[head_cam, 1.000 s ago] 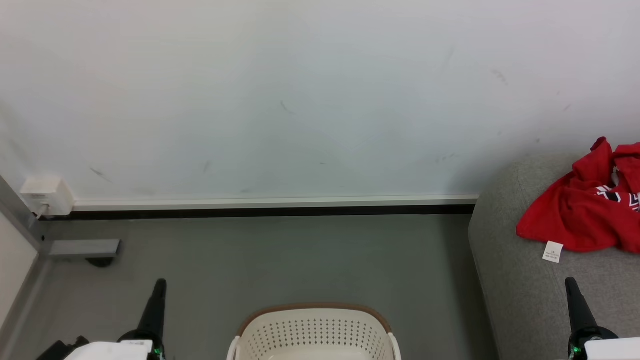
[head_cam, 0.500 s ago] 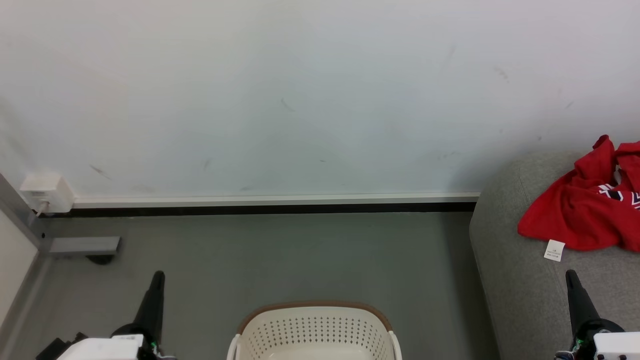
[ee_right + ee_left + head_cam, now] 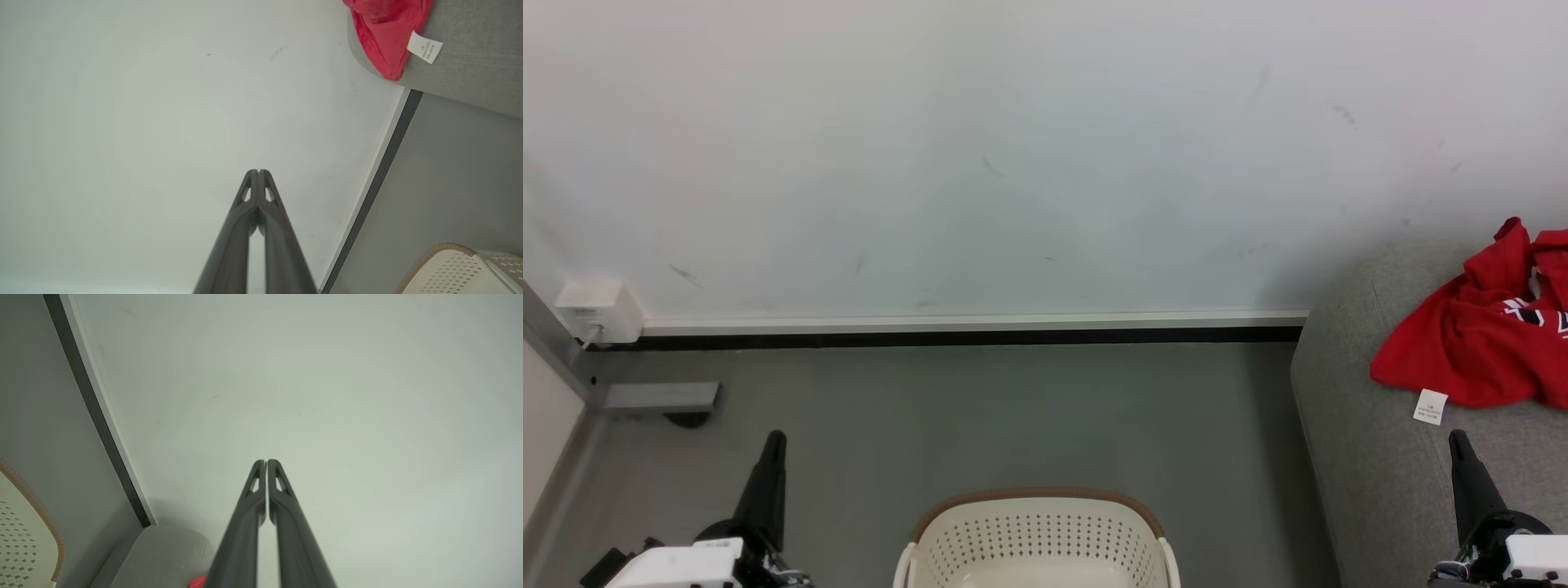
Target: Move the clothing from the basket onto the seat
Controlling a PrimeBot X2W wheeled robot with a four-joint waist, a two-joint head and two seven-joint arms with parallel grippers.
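The clothing [image 3: 1470, 351] lies crumpled on the seat [image 3: 1364, 474], far right, just beyond the right gripper [image 3: 1456, 438], whose fingers are pressed together, clear of it. The left gripper [image 3: 772, 439], likewise closed, is well apart, left of the basket [image 3: 1033, 495]

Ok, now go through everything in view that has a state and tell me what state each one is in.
clothing: crumpled, lying on the seat, white tag showing at its near edge.
basket: upright, the part in view holds nothing.
seat: bears the clothing.
left hand: shut, holding nothing.
right hand: shut, holding nothing, clear of the clothing.
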